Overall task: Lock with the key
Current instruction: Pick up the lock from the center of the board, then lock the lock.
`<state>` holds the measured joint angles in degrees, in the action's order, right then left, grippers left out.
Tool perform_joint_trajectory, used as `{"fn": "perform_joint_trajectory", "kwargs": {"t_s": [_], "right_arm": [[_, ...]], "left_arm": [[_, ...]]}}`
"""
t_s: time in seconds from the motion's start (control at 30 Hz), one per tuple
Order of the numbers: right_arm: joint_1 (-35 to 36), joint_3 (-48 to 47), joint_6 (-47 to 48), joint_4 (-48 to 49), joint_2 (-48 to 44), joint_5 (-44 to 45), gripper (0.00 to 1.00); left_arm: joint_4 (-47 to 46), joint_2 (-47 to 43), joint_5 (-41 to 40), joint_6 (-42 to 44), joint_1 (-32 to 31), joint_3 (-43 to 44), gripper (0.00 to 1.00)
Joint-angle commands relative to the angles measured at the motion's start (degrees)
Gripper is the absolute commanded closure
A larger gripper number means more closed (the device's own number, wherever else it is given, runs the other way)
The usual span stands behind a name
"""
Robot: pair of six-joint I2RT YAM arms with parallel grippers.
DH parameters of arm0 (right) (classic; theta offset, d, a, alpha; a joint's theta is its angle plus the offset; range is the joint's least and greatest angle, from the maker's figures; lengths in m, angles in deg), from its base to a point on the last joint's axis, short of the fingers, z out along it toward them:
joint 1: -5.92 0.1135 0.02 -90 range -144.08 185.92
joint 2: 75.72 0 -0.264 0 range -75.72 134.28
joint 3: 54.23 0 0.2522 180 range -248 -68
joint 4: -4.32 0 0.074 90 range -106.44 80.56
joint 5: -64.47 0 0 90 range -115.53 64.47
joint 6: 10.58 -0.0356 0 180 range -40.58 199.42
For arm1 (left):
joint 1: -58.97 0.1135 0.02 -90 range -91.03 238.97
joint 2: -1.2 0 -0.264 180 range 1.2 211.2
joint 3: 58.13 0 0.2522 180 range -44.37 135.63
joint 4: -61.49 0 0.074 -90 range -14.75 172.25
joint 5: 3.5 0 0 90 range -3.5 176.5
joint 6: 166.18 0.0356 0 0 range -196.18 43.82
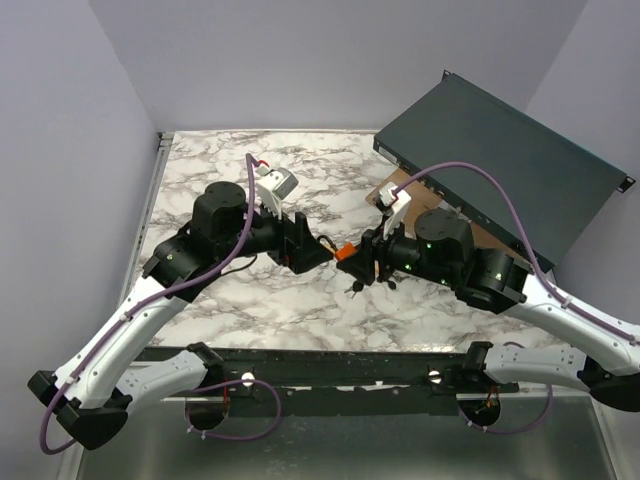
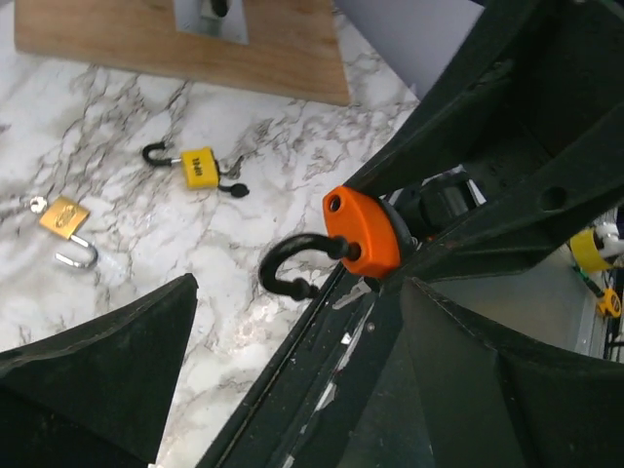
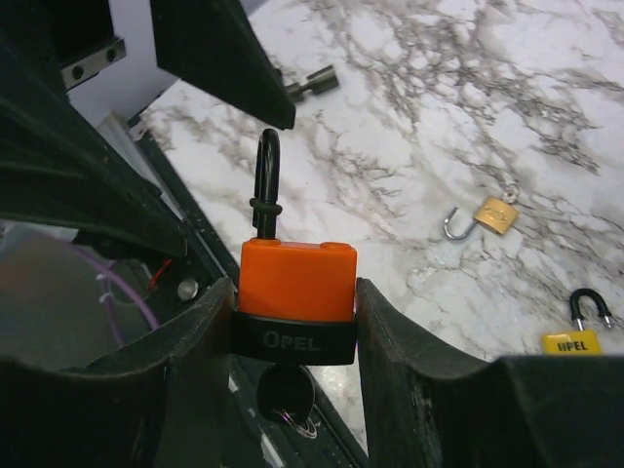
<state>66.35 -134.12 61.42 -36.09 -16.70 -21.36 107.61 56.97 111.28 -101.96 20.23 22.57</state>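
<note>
right tool, padlock, marble table, lilac walls

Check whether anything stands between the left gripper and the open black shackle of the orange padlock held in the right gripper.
Nothing visible does. The right gripper clamps the orange padlock by its body, and the black shackle juts into free air toward the open jaws of the left gripper.

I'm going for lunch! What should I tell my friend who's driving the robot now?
Right gripper: shut on the orange OPEL padlock, held over the white marble table.
Left gripper: open, fingers either side of the black shackle.
Done: black key appears seated underneath the padlock.
Left to do: the shackle is out of its hole; press it in, then turn the key.
</note>
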Motion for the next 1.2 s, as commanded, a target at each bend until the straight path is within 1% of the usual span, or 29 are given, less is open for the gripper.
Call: {"fn": "perform_joint_trajectory", "kwargs": {"t_s": [0.0, 0.03, 0.13, 0.17, 0.33, 0.43, 0.53, 0.7, 0.87, 0.9, 0.97, 1.0, 1.07, 1.1, 1.13, 1.17], "right_arm": [[0.33, -4.58, 1.77, -3.49, -1.69, -10.89, 0.92], [0.39, -5.41, 1.81, -3.93, -1.96, -11.77, 0.93], [0.32, -7.08, 1.73, -4.54, -2.60, -14.17, 0.92], [0.31, -7.53, 1.62, -4.55, -2.74, -14.78, 0.92], [0.31, -8.54, 1.47, -4.91, -2.84, -15.73, 0.92], [0.30, -8.66, 1.53, -5.29, -2.53, -15.76, 0.92], [0.39, -8.75, 1.58, -5.73, -2.09, -16.01, 0.92], [0.32, -9.52, 1.50, -5.93, -2.07, -15.25, 0.92], [0.34, -10.36, 1.71, -6.46, -1.64, -15.35, 0.92], [0.30, -10.38, 1.75, -6.56, -1.38, -15.51, 0.92], [0.36, -10.25, 1.85, -6.73, -1.13, -15.24, 0.92], [0.36, -10.24, 1.96, -6.83, -1.11, -15.34, 0.92], [0.27, -10.31, 1.95, -6.86, -1.16, -15.67, 0.92], [0.36, -10.33, 1.99, -6.91, -1.16, -15.76, 0.92], [0.27, -10.42, 1.99, -6.92, -1.18, -15.68, 0.91], [0.33, -10.55, 2.04, -6.99, -1.20, -15.37, 0.85]], "left_arm": [[-1.87, -1.19, 10.16, 5.55, 0.19, 3.12, 0.20], [-1.82, -1.32, 11.76, 5.96, 0.19, 3.41, 0.22], [-1.86, -1.45, 15.00, 6.44, 0.22, 3.89, 0.31], [-1.91, -1.39, 15.94, 6.44, 0.24, 3.98, 0.36], [-4.17, -1.05, 20.32, 4.91, 0.17, 3.82, 0.50], [-5.32, -1.29, 21.91, 4.08, 0.19, 3.81, 0.54], [-5.48, -1.45, 22.99, 3.98, 0.22, 3.98, 0.54], [-4.79, -1.34, 24.54, 4.53, 0.22, 3.90, 0.67], [-4.52, -1.56, 25.28, 5.04, 0.17, 3.64, 0.70], [-4.66, -1.58, 25.31, 5.07, 0.15, 3.64, 0.72], [-4.69, -1.53, 25.64, 5.13, 0.16, 3.72, 0.79], [-4.75, -1.54, 25.59, 5.13, 0.15, 3.80, 0.83], [-4.63, -1.53, 25.50, 5.04, 0.22, 3.95, 0.96], [-4.59, -1.54, 25.32, 4.96, 0.19, 3.99, 1.00], [-4.70, -1.61, 25.23, 4.78, 0.22, 4.05, 1.00], [-4.87, -1.70, 24.97, 4.37, 0.19, 4.08, 1.00]]}}
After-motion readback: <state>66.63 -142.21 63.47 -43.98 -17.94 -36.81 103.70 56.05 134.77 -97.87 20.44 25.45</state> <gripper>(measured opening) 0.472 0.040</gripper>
